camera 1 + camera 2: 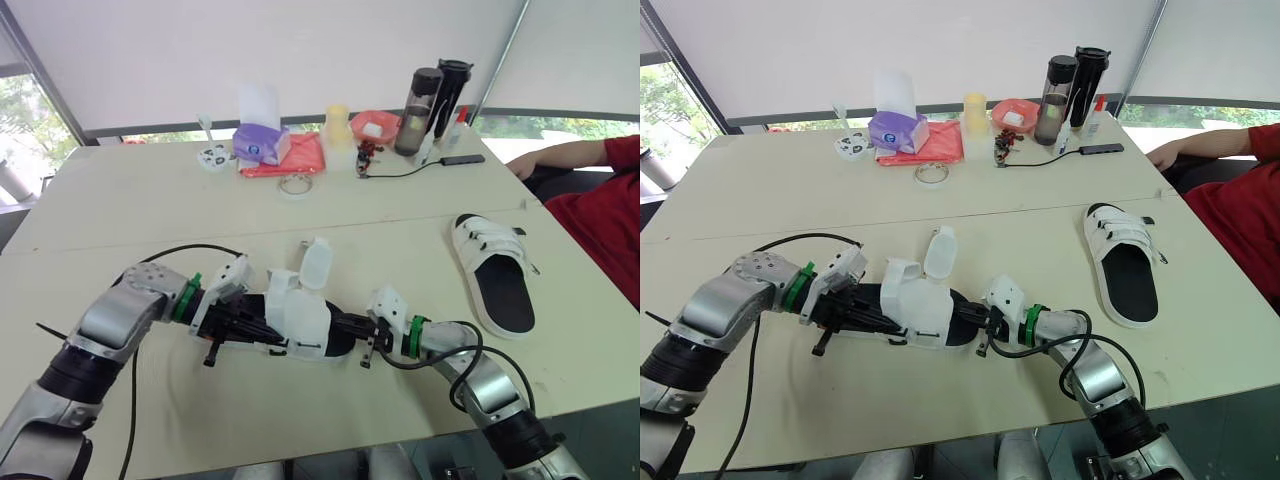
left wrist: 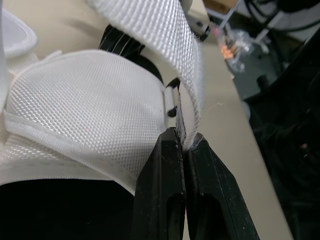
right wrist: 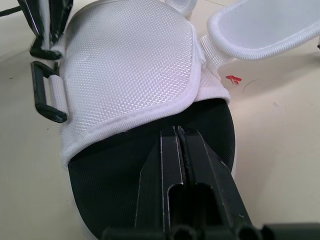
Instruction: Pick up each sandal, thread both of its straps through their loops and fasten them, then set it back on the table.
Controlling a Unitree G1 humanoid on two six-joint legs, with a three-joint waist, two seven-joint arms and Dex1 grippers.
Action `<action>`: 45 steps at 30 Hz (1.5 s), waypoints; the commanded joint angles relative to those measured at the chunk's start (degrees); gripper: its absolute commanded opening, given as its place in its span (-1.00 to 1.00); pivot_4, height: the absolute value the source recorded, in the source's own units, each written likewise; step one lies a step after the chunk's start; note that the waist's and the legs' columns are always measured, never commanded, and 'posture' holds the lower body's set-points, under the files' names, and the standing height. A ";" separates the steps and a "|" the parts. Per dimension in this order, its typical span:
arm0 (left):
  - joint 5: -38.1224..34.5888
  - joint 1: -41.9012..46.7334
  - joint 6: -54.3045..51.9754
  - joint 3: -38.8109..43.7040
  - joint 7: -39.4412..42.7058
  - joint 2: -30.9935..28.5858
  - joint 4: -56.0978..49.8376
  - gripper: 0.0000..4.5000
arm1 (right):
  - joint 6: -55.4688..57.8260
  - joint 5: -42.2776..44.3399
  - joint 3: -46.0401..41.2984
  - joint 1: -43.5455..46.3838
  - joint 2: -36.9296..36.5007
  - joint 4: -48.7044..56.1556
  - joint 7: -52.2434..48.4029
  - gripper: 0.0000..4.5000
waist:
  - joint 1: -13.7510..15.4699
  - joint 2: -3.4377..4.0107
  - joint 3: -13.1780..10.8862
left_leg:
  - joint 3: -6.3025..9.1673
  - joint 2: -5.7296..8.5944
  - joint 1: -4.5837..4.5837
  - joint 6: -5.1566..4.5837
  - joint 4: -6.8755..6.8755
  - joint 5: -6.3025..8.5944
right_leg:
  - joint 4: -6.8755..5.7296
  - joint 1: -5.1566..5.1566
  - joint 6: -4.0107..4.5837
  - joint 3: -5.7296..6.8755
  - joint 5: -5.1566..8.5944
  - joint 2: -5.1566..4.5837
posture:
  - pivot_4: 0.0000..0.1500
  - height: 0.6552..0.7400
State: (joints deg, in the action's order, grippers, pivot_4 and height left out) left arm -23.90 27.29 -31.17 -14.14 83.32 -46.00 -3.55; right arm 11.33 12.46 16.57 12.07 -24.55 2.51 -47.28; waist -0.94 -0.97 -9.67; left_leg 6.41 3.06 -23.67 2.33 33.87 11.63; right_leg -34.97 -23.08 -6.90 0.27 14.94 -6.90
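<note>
We find the left end effector pinched on the limp webbing strap of the sandal; the right end effector is closed over its footbed. We advise gripping the strap's tip.

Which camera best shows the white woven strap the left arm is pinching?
The left wrist view: the white woven strap runs into the shut jaws of the left gripper beside a black plastic loop. The eye views show the white sandal, the pinch hidden; the right wrist view shows its upper.

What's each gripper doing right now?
Left gripper: closed on a white strap of the sandal.
Right gripper: closed over its black footbed, gripping nothing visible.
</note>
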 commanded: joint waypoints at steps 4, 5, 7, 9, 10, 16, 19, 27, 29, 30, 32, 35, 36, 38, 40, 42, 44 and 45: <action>-4.23 -0.60 -4.47 3.16 -0.89 0.27 -1.49 -0.73 | 2.58 -4.55 0.99 -1.60 -0.70 -7.13 2.61 -1.00 | -0.01 0.01 0.00 | 0.01 0.00 0.00 0.00 0.00 0.00 | 0.00 0.00 0.00 0.00 0.00 0.00 | 1.00 1.00; -5.24 -0.35 -5.79 4.28 -1.92 0.67 -1.42 -0.60 | 2.55 -4.55 1.02 -1.64 -0.72 -7.13 2.60 -1.00 | -0.02 0.01 0.00 | 0.01 0.00 0.00 0.00 0.00 0.00 | 0.00 0.00 -0.01 0.00 0.00 0.00 | 1.00 1.00; -6.97 -0.14 -7.78 6.01 -3.11 1.01 -1.56 -0.18 | 2.47 -4.58 1.06 -1.69 -0.71 -7.13 2.59 -1.00 | -0.02 0.00 0.00 | 0.02 0.00 -0.02 0.00 0.00 0.00 | 0.00 0.00 -0.01 0.00 0.00 0.00 | 1.00 1.00; -9.06 -0.34 -10.15 7.59 -3.71 0.87 -2.40 0.25 | 2.44 -4.58 1.08 -1.78 -0.71 -7.08 2.60 -1.00 | -0.01 0.01 -0.01 | 0.02 0.00 -0.02 0.00 0.00 0.00 | 0.00 -0.01 -0.01 0.01 0.00 0.01 | 1.00 1.00; -10.31 -0.45 -11.48 8.43 -3.98 0.73 -2.88 0.50 | 2.43 -4.57 1.09 -1.78 -0.69 -7.10 2.60 -1.00 | -0.01 0.00 -0.01 | 0.02 0.00 -0.02 0.00 0.00 0.00 | 0.00 -0.01 -0.01 0.01 0.00 0.02 | 1.00 1.00; -22.43 -9.37 -23.18 20.35 -10.08 -2.40 -14.01 0.98 | 2.07 -4.56 1.03 -1.79 -0.69 -7.72 2.60 -1.00 | -0.24 0.00 -0.01 | 0.03 0.00 0.01 -0.01 -0.02 -0.01 | -0.07 -0.05 -0.01 0.01 0.00 0.04 | 1.00 1.00; -25.03 -16.14 -25.72 24.78 -16.94 -1.73 -20.99 0.98 | 1.86 -4.50 0.94 -1.75 -0.92 -8.03 2.33 -1.00 | -0.15 0.02 -0.02 | 0.05 -0.01 0.04 -0.01 -0.03 -0.01 | -0.09 -0.05 0.00 0.01 -0.01 0.04 | 1.00 1.00; -21.46 -32.06 -19.60 29.00 -29.75 3.31 -30.19 0.98 | 1.61 -4.52 1.18 -1.32 -1.49 -8.84 0.80 -1.00 | -0.05 0.01 0.01 | -0.02 -0.01 0.03 0.01 0.02 0.01 | 0.11 -0.01 0.03 -0.02 -0.01 -0.08 | 1.00 1.00; -19.69 -34.29 -17.18 27.72 -30.53 3.62 -30.86 0.98 | 1.60 -4.52 1.38 -1.20 -1.61 -8.95 0.34 -1.00 | -0.07 0.29 0.10 | -0.02 -0.19 -0.16 0.01 0.01 0.01 | 0.68 0.02 0.24 0.11 -0.14 0.05 | 1.00 1.00; -19.26 -35.01 -16.38 27.22 -30.64 3.54 -31.06 0.98 | 1.60 -4.50 1.41 -1.15 -1.65 -8.97 0.23 -1.00 | -0.07 0.38 0.08 | -0.02 -0.32 -0.35 0.01 0.01 0.01 | 0.89 -0.04 0.38 0.22 -0.23 0.11 | 1.00 1.00; -16.60 -36.37 -13.51 24.91 -30.66 3.36 -30.81 0.98 | 1.56 -4.55 1.55 -0.93 -1.64 -9.15 0.00 -1.00 | -0.01 0.33 0.12 | -0.09 -0.33 -0.48 0.01 0.03 0.01 | 0.91 -0.14 0.43 0.22 -0.26 0.09 | 1.00 1.00; -14.31 -36.10 -10.82 22.00 -31.11 4.15 -29.32 0.98 | 1.64 -4.64 1.65 -0.53 -1.43 -9.42 -0.15 -1.00 | 0.06 0.29 0.15 | -0.15 -0.34 -0.47 0.01 0.03 0.01 | 0.89 -0.18 0.64 0.22 -0.39 0.09 | 1.00 1.00; -13.89 -35.46 -10.32 20.95 -30.90 4.31 -28.69 0.98 | 1.67 -4.67 1.67 -0.37 -1.35 -9.52 -0.17 -1.00 | 0.14 0.27 0.19 | -0.15 -0.36 -0.46 0.01 0.02 0.01 | 0.86 -0.20 0.65 0.22 -0.40 0.10 | 1.00 1.00; -14.44 -34.91 -10.76 19.61 -29.39 3.56 -28.09 0.98 | 1.65 -4.67 1.71 -0.28 -1.38 -9.53 -0.25 -1.00 | 0.15 0.27 0.22 | -0.16 -0.41 -0.44 0.01 0.02 0.01 | 0.85 -0.21 0.67 0.25 -0.42 0.14 | 1.00 1.00; -14.75 -34.79 -10.92 19.08 -28.53 2.94 -27.81 0.98 | 1.66 -4.62 1.69 -0.31 -1.44 -9.46 -0.23 -1.00 | 0.16 0.31 0.29 | -0.16 -0.44 -0.44 0.01 0.02 0.01 | 0.85 -0.20 0.67 0.28 -0.42 0.16 | 1.00 1.00; -14.86 -34.42 -10.54 18.71 -27.74 2.54 -26.94 0.98 | 1.69 -4.62 1.52 -0.37 -1.55 -9.42 -0.05 -1.00 | 0.15 0.38 0.38 | -0.19 -0.44 -0.44 0.01 0.02 0.01 | 0.87 -0.19 0.64 0.28 -0.40 0.14 | 1.00 1.00; -14.71 -33.93 -10.15 18.31 -27.24 2.32 -26.02 0.98 | 1.72 -4.62 1.41 -0.52 -1.65 -9.26 0.03 -1.00 | 0.16 0.42 0.43 | -0.22 -0.44 -0.44 0.01 0.03 0.01 | 0.87 -0.19 0.64 0.28 -0.40 0.13 | 1.00 1.00; -14.74 -33.61 -10.08 18.05 -26.95 2.26 -25.68 0.98 | 1.77 -4.60 1.35 -0.62 -1.69 -9.13 0.09 -1.00 | 0.16 0.44 0.44 | -0.22 -0.44 -0.44 0.01 0.03 0.01 | 0.87 -0.19 0.65 0.28 -0.41 0.13 | 1.00 1.00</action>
State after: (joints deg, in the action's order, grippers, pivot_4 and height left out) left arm -37.84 -6.45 -41.69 5.52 54.90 -43.66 -28.87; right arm 9.68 12.15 16.86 13.54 -24.71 -0.12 -48.88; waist -0.77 -0.54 -9.22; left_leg 6.19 2.62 -24.11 2.34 33.90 11.64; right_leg -34.10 -23.26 -6.26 0.55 14.53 -6.77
